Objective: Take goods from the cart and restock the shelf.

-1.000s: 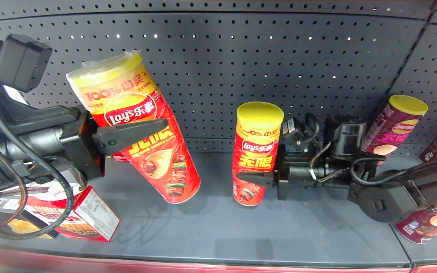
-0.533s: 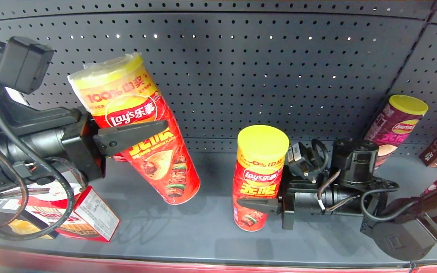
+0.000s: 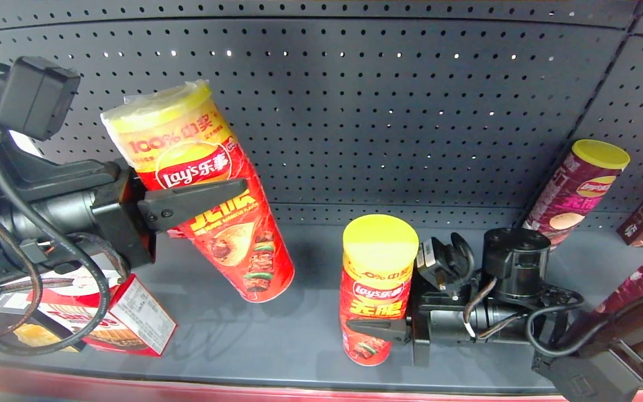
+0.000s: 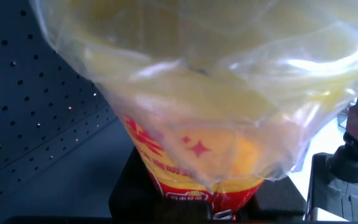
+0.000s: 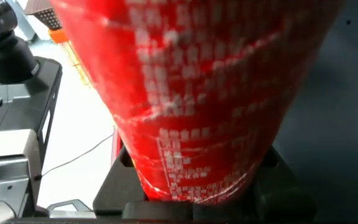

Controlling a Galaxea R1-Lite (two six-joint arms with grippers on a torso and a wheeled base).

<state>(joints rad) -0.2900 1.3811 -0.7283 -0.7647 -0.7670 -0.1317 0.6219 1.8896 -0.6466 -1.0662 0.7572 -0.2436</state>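
Whereas left-held can aslant, right-held can upright on shelf

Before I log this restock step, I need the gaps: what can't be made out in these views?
- Head view: the red box's front, covered by the left arm.
- Left wrist view: the shelf beneath the tilted red chip can, blocked by its plastic-wrapped lid.
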